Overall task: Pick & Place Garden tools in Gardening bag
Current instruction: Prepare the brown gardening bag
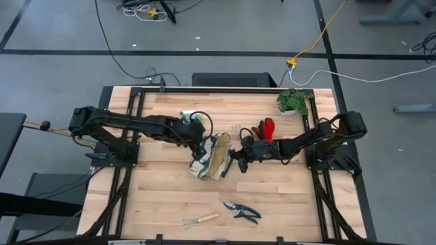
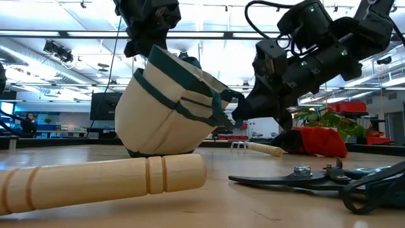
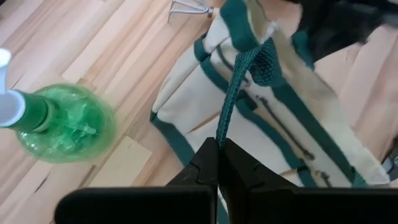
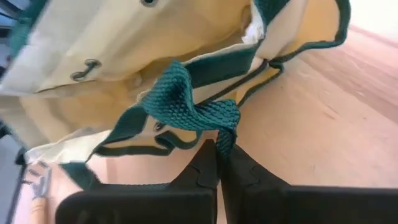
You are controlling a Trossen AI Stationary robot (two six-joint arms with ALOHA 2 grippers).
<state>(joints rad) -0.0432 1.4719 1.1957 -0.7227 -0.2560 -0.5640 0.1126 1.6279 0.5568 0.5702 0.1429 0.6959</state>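
Nearest lie a rake [image 1: 201,219] and shears [image 1: 242,211] on the tabletop [image 1: 286,197], beyond them the bag [image 1: 212,157] between both hands, left hand [image 3: 218,163] and right hand [image 4: 217,158] each pinching a green strap, gloves [image 1: 266,128] just behind the right hand.

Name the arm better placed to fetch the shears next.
Right, probably. The shears lie toward the right arm's side of the table. Both the right gripper and left gripper are shut on straps of the bag.
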